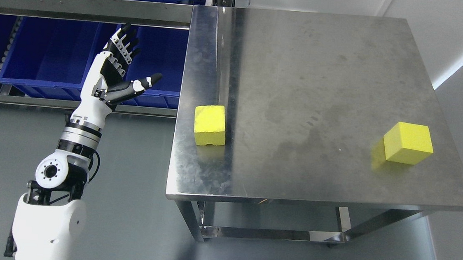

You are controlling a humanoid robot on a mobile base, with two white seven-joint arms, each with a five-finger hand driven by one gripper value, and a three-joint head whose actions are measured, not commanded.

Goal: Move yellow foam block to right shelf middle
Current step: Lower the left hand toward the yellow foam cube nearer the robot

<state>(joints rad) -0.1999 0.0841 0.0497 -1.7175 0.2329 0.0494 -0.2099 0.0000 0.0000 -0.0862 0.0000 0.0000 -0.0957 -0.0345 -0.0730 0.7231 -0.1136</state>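
Two yellow foam blocks rest on a steel table point(322, 83). One block point(210, 125) sits near the table's left edge. The other block point(408, 143) sits near the right edge. My left hand point(125, 66) is raised to the left of the table, over the floor and in front of the blue bins. Its fingers are spread and it holds nothing. It is well apart from the left block. My right arm is out of view.
A rack with blue bins point(55, 54) runs along the upper left behind steel rails point(84, 7). Grey floor lies left of and below the table. A white wall point(450, 31) stands at the upper right.
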